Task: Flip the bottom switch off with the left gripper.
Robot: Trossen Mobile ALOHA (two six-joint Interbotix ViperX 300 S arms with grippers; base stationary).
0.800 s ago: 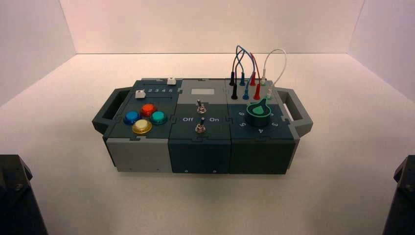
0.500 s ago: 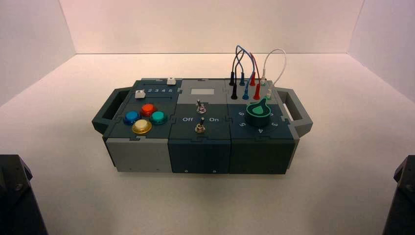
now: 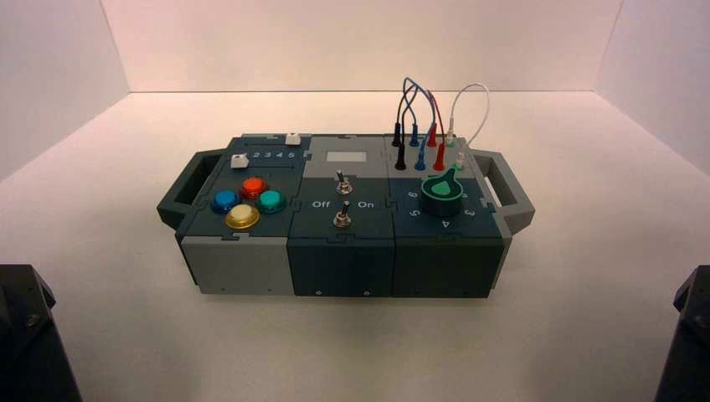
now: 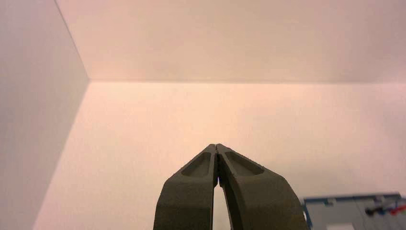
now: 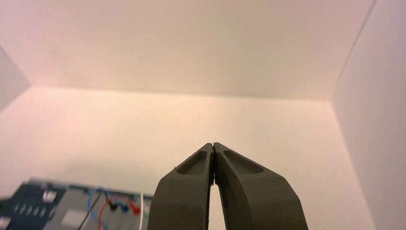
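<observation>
The bottom switch [image 3: 342, 219] is a tiny metal toggle on the middle dark panel of the box [image 3: 243, 264], nearer the front than its twin toggle [image 3: 343, 183]. The words Off and On lie between the two toggles. My left gripper [image 4: 216, 146] is shut and empty; it points at the bare floor far to the left of the box. The left arm's base [image 3: 29, 335] shows in the high view, parked at the bottom left corner. My right gripper [image 5: 213, 144] is shut and empty, parked at the right, its base [image 3: 686, 335] at the bottom right corner.
On the box's left part sit blue [image 3: 223, 201], red [image 3: 253, 187], teal [image 3: 270, 200] and yellow [image 3: 242, 217] push buttons and two white sliders [image 3: 239, 161]. A green knob [image 3: 441, 188] and plugged wires [image 3: 423, 117] sit on the right part. Handles [image 3: 502, 193] stick out at both ends. White walls surround the floor.
</observation>
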